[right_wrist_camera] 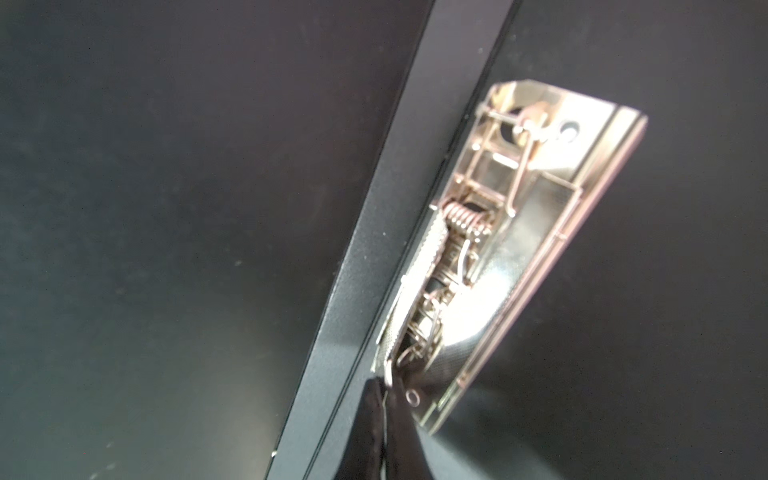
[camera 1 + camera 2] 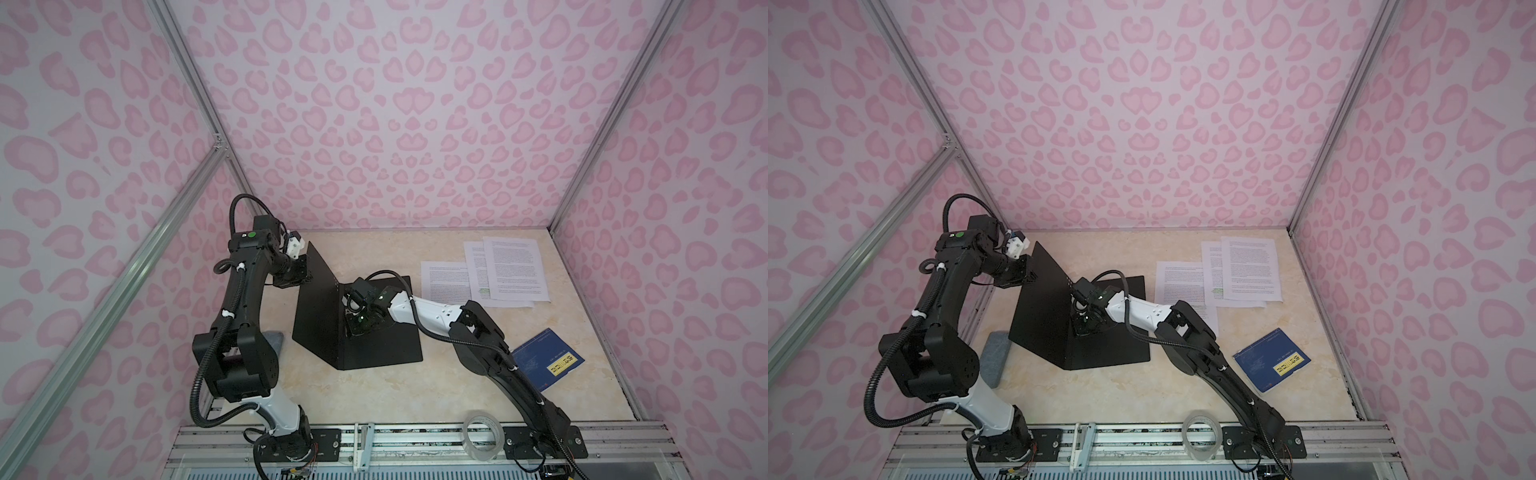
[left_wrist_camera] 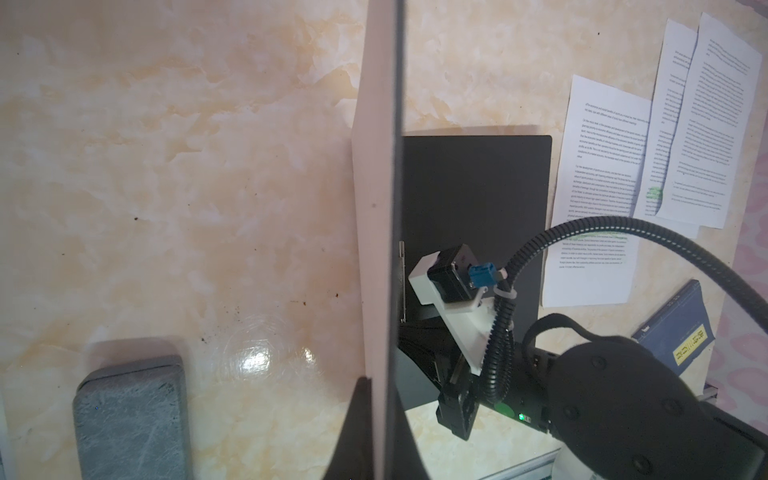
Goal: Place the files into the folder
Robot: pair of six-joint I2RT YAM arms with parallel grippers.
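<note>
Three loose white printed sheets, the files (image 2: 505,272), lie flat and overlapping at the far right of the beige marbled table (image 2: 365,399). They are right beside the stiff board folder (image 2: 382,349), which stands open mid-table with its black inside showing. The left gripper (image 3: 382,384) is clamped on the raised cover's edge, holding it upright. The right gripper (image 1: 388,388) is pinched on the lever end of the shiny metal spring clip (image 1: 519,232) at the spine. The sheets look light, limp and hard to pinch where they lie flat, so a free corner seems the best hold. The sprung clip would likely snap back if released. A dark blue booklet with yellow label (image 2: 546,359) lies beside the right arm.
</note>
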